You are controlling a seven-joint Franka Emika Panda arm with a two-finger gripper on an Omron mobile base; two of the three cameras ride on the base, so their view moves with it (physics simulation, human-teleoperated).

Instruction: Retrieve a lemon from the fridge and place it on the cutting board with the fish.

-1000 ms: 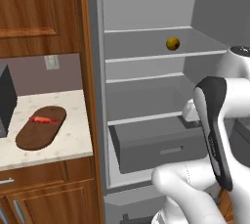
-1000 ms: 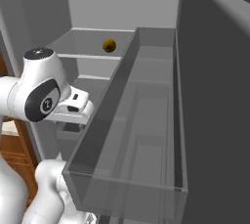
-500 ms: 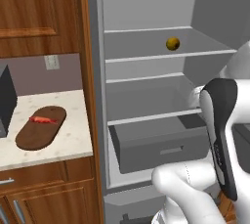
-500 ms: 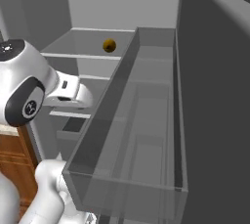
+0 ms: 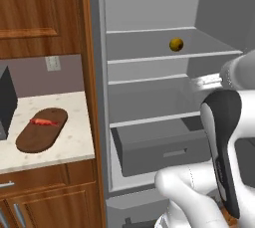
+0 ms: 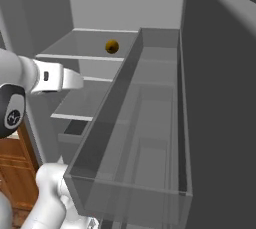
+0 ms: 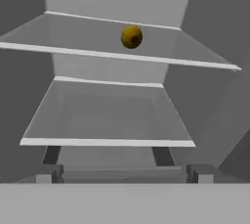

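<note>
On the table at left, the fish [image 5: 43, 121] waits on the cutting board [image 5: 42, 130]; inside the open fridge [image 5: 149, 8], the lemon [image 5: 176, 45] sits on the upper shelf as the released gripper [image 7: 121, 172] has swung toward it.

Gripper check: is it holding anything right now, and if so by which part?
Nothing is held. The gripper is open and bare between its fingertips, and the lemon sits apart from it on the fridge shelf.
</note>
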